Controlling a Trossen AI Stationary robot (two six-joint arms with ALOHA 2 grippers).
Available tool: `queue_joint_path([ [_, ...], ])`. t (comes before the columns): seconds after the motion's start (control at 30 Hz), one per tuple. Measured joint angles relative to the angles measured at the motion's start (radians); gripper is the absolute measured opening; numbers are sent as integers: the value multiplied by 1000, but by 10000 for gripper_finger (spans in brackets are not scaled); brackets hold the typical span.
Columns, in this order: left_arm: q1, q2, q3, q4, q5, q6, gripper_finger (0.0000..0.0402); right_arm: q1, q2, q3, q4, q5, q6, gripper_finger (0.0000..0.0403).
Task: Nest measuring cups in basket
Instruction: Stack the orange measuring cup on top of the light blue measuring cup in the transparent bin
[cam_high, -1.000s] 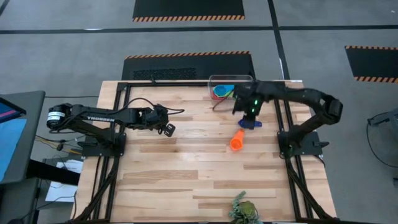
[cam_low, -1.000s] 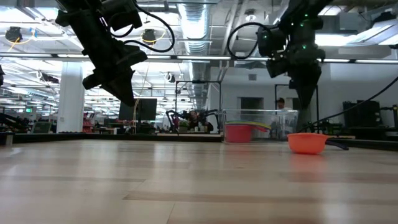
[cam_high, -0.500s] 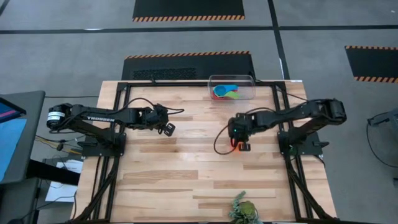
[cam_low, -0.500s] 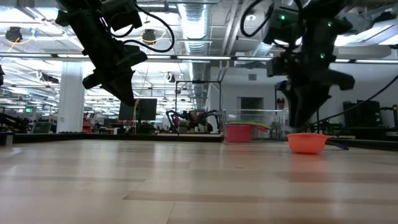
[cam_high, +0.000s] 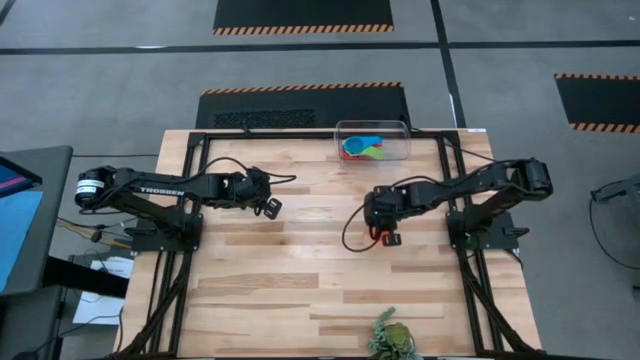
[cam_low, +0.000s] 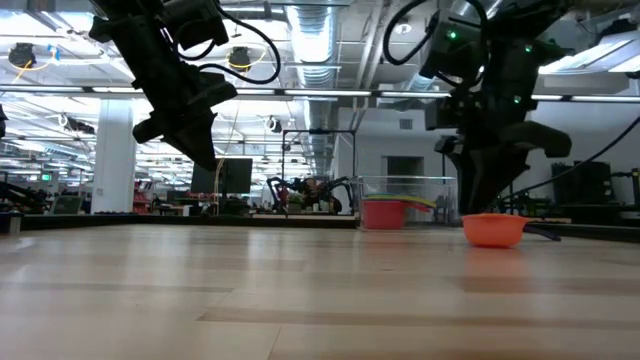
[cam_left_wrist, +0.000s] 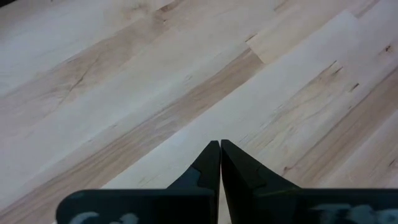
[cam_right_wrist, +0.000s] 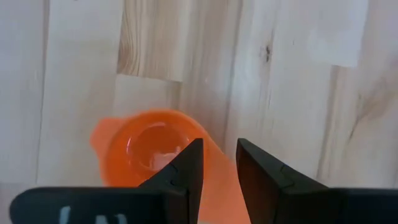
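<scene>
right gripper (cam_right_wrist: 217, 163): hanging low over the small orange plastic measuring cup (cam_right_wrist: 146, 146) at the table's right-centre, fingers parted by a narrow gap straddling the flat handle; not clear whether pressing on it, cannot tell if gripping.
orange cup: sitting upright on the pale wooden table (cam_high: 300, 270), bowl open to the top; showing in the low view (cam_low: 494, 229) under the right arm's dark fingers.
left gripper (cam_left_wrist: 220, 163): hovering above bare wood on the table's left side, fingers pressed together, carrying nothing; well apart from the cups.
clear transparent plastic rectangular basket (cam_high: 373, 141): standing at the far edge of the table, right of centre, well apart from the orange cup.
cups in basket: lying inside, a light blue plastic scoop (cam_high: 355, 145) beside a green one (cam_high: 376, 153); a red rim showing near them, exact count not readable.
dark blue scoop: hiding mostly behind the right arm; only a dark handle (cam_low: 543, 232) showing just beside the orange cup in the low view.
green leafy plant-like object (cam_high: 390, 335): resting at the near edge of the table, far from both grippers.
</scene>
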Motion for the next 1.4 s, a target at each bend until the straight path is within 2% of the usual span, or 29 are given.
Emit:
queue_joint_path([
  [0.37,0,0,0,0,-5,0,0,4,5,-31,51,-2,-47,118],
  [0.73,0,0,0,4,-4,-4,0,6,162,-3,82,-30,-79,117],
  [0.83,0,0,0,4,-4,-8,0,6,163,13,92,-28,-71,101],
  [1.0,0,0,0,4,-4,-8,0,4,123,49,82,-28,-6,19],
  [1.2,0,0,0,4,-6,-3,0,4,19,174,21,27,60,10],
  [1.33,0,0,0,4,-22,-3,0,-23,-64,308,-17,129,-36,9],
  [1.4,0,0,0,4,-30,-3,0,-65,-94,369,-15,143,-111,9],
])
